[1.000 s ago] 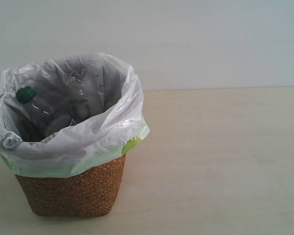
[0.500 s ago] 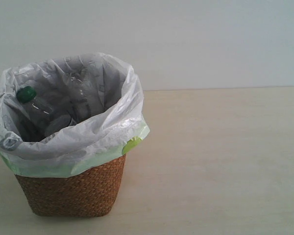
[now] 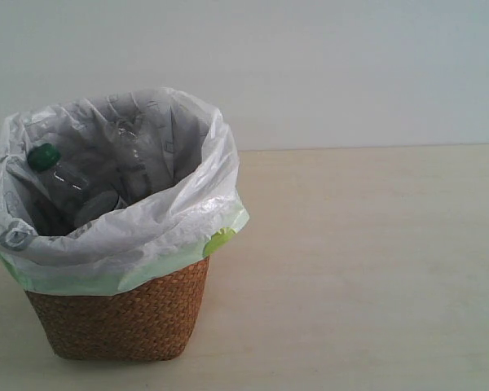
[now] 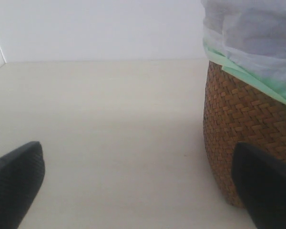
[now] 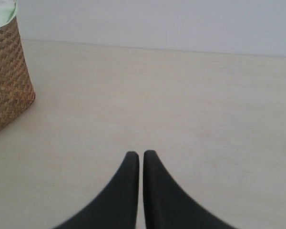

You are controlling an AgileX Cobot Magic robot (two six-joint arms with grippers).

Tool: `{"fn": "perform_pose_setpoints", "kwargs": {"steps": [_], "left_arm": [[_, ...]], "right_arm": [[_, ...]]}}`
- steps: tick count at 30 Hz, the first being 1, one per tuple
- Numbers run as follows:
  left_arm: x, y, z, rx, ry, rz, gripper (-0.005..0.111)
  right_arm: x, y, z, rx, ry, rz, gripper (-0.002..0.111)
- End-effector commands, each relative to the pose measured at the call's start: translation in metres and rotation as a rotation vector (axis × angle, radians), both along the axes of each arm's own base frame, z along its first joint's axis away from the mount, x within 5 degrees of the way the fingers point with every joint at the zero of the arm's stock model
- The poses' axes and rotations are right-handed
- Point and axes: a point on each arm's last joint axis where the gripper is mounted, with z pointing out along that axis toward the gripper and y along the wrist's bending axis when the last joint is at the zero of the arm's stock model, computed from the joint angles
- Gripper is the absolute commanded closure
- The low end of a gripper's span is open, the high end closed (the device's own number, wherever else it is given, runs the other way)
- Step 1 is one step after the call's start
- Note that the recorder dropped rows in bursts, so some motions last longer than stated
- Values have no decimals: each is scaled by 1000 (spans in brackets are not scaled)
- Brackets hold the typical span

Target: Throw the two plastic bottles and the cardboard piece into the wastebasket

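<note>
The wastebasket (image 3: 122,318), brown wicker lined with a crinkly white bag, stands at the left of the exterior view. Inside it a clear plastic bottle with a green cap (image 3: 45,156) leans against the left wall. A second clear bottle (image 3: 132,151) seems to stand against the bag's back wall, though its cap and label do not show. The cardboard piece is hidden. My left gripper (image 4: 143,191) is open and empty, well above the table beside the wastebasket (image 4: 238,119). My right gripper (image 5: 141,155) is shut on nothing, with the wastebasket (image 5: 7,81) off to one side.
The pale wooden table (image 3: 367,269) stretches to the right of the basket, up to a plain light wall (image 3: 350,73). Neither arm shows in the exterior view.
</note>
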Motion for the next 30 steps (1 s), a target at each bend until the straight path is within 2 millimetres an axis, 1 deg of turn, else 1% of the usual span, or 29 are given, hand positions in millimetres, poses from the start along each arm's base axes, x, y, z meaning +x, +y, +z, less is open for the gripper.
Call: {"fn": "perform_pose_setpoints", "kwargs": {"steps": [1, 5, 30], "left_arm": [[0, 0, 2, -10, -15, -5, -1], [0, 0, 2, -10, -15, -5, -1], [0, 0, 2, -10, -15, -5, -1]], "right_arm": [[0, -2, -2, 9, 5, -23, 108], [2, -7, -2, 55, 23, -95, 108], [2, -7, -2, 39, 22, -94, 108]]}}
